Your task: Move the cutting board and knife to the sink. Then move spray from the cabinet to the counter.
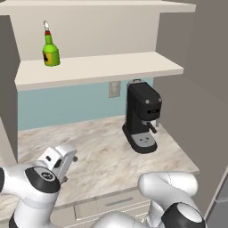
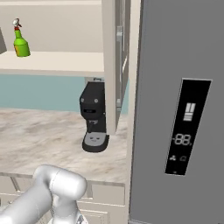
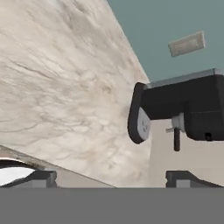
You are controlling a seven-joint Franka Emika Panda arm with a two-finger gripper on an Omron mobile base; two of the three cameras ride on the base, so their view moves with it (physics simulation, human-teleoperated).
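Observation:
The spray (image 1: 50,51), a small green bottle with a white and red nozzle, stands upright at the left of the lower shelf of the open beige cabinet (image 1: 102,67). From the right base view the spray (image 2: 20,43) sits on that cabinet shelf (image 2: 57,59) at the far left. My gripper (image 1: 69,167) hangs low over the front of the marble counter (image 1: 102,153), far below the bottle. In the hand view the gripper (image 3: 113,178) is open with nothing between its fingers, looking across the counter (image 3: 57,87). The cutting board, knife and sink are out of view.
A black coffee machine (image 1: 142,118) stands on the counter at the right, against the blue wall just right of a wall outlet (image 1: 114,89). A tall grey side panel (image 1: 196,89) closes the counter's right end. A grey fridge (image 2: 183,109) with a display stands to the right.

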